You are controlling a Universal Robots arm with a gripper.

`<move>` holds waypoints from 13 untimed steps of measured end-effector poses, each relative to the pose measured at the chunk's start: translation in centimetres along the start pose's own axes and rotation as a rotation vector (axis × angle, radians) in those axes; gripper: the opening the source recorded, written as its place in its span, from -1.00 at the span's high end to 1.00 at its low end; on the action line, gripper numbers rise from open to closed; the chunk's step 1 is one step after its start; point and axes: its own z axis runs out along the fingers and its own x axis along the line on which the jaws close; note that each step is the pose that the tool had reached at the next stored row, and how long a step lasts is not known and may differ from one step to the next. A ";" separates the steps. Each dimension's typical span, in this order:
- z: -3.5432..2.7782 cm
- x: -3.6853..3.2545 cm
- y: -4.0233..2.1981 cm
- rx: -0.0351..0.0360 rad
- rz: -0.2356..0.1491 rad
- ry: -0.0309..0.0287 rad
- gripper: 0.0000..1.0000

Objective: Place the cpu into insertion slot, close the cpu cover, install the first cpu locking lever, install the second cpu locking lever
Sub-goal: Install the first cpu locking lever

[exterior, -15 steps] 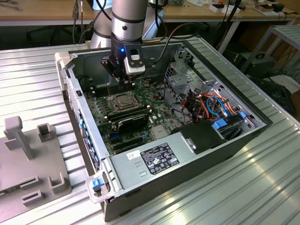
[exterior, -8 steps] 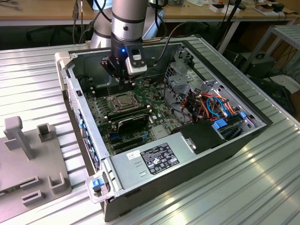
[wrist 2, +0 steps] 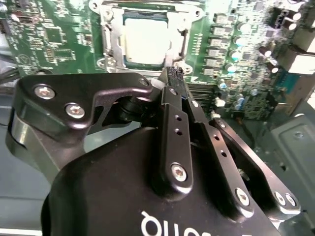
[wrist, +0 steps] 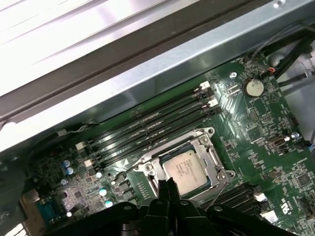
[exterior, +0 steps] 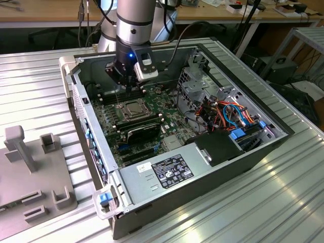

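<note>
Cpu (wrist: 186, 170), small flat square chip with silvery-grey top, seated level in insertion slot (wrist 2: 104, 19), silver-rimmed square socket on green circuit board, cpu cover (wrist: 215, 156), thin silver frame, lying flat around chip, top plate showing through its window.

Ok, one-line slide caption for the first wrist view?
Shut gripper poised beside the cpu, seated under the lowered cpu cover on the green motherboard.
</note>
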 end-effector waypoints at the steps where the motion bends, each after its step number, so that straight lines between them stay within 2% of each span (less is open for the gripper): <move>1: 0.00 0.20 -0.10 -0.0001 -0.002 0.0000 0.79; 7: 0.00 1.00 -0.81 -0.0001 -0.009 0.0003 0.79; 13: 0.06 2.20 -1.42 0.0000 -0.021 0.0013 0.79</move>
